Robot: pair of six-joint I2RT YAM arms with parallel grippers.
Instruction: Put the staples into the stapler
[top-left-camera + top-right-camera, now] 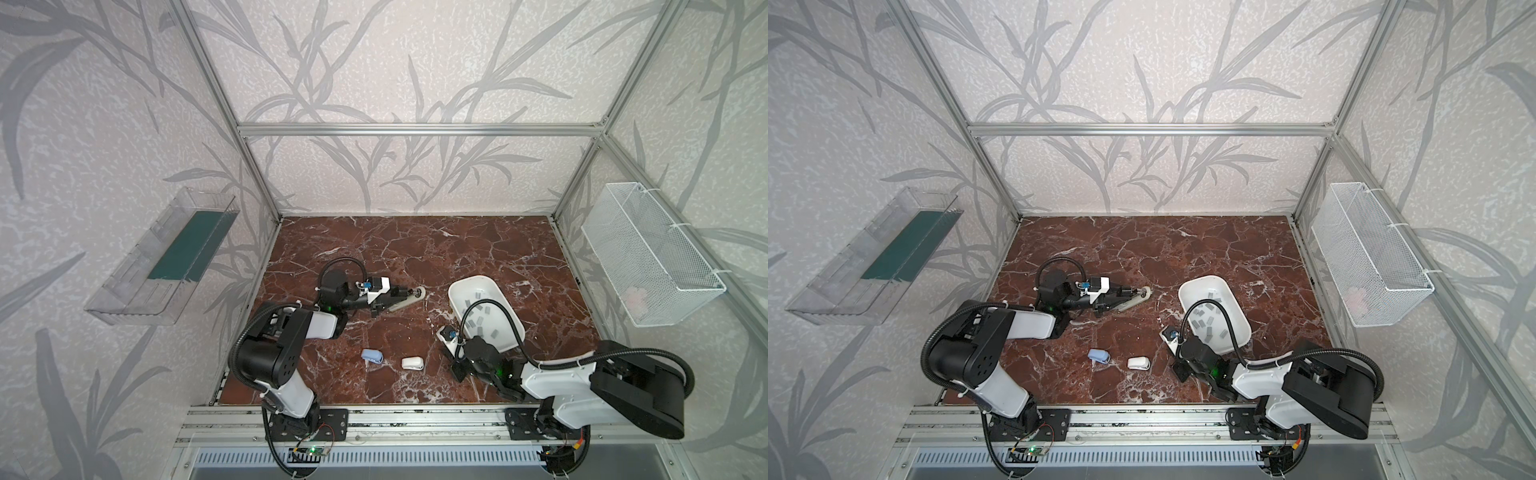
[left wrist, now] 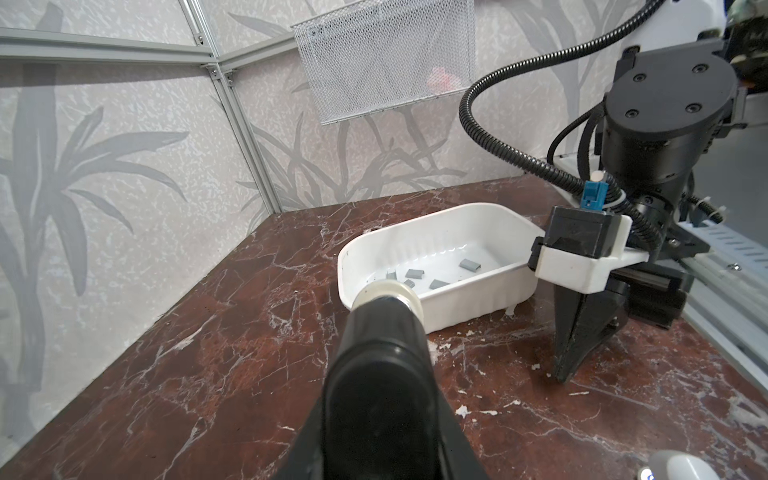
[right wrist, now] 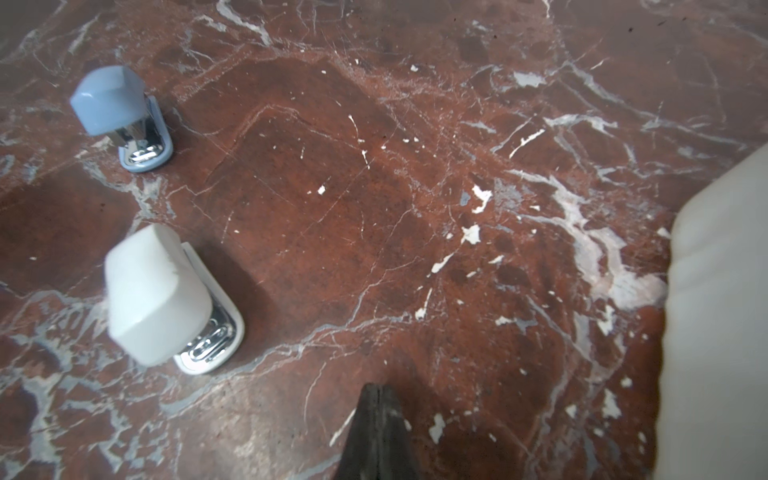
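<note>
**Left tool (image 1: 407, 295) clamps beige stapler (image 2: 390, 295)**

We see its long axis aimed at the white tray (image 1: 478, 284). Our right tool (image 2: 565, 370) is closed, empty. The staples (image 2: 414, 273) lie flat in that tray, pointing every way.

Both top views bright, soft even light, shadows faint; wide-angle bend on frame posts (image 1: 216, 83) toward edges. Tabletop (image 1: 415, 249) has slight sheen. Left wrist view: left pincer (image 2: 386, 320) and cream stapler (image 2: 390, 296) near lens, soft; white tub (image 2: 436, 249) glossy, glare streaks. Right wrist view dimmer, right pincer (image 3: 377, 392) dark and blurred, white stapler (image 3: 153, 295) fuzzy, chrome glints, soft shadow beside it
</note>
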